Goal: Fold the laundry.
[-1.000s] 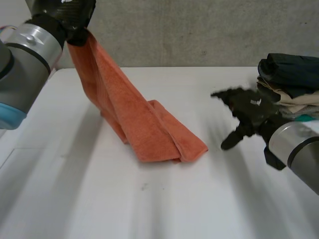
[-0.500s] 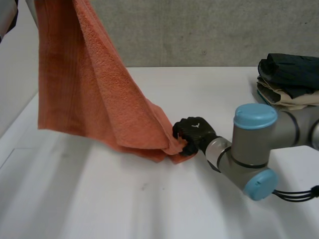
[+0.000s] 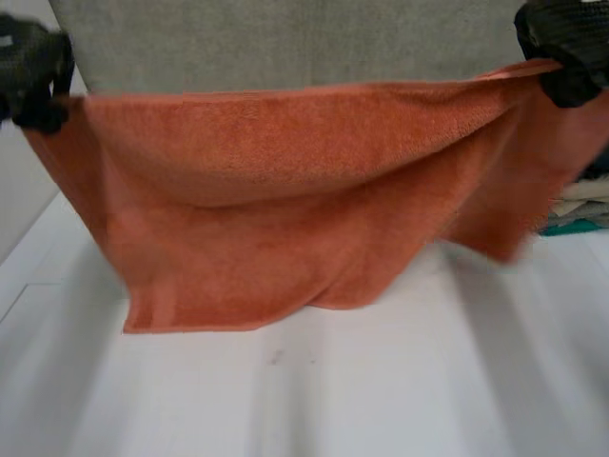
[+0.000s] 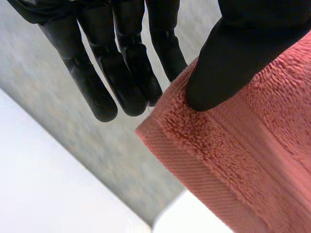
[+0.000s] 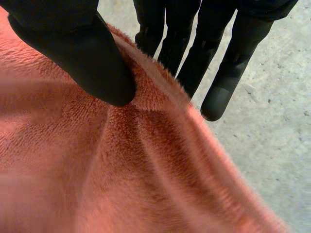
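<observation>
Head camera looks from the near side down across the white table [image 3: 381, 400] to the far wall [image 3: 285, 48]. Wrist cameras hug the left hand [image 4: 233, 48] and right hand [image 5: 73, 48], probably facing that wall; all share the orange towel [image 3: 285, 209].

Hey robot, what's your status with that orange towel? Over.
Left hand pinching one top corner, right hand the other. Towel spread in the air over the table. Clothes stack by the right hand, not in the way.
</observation>
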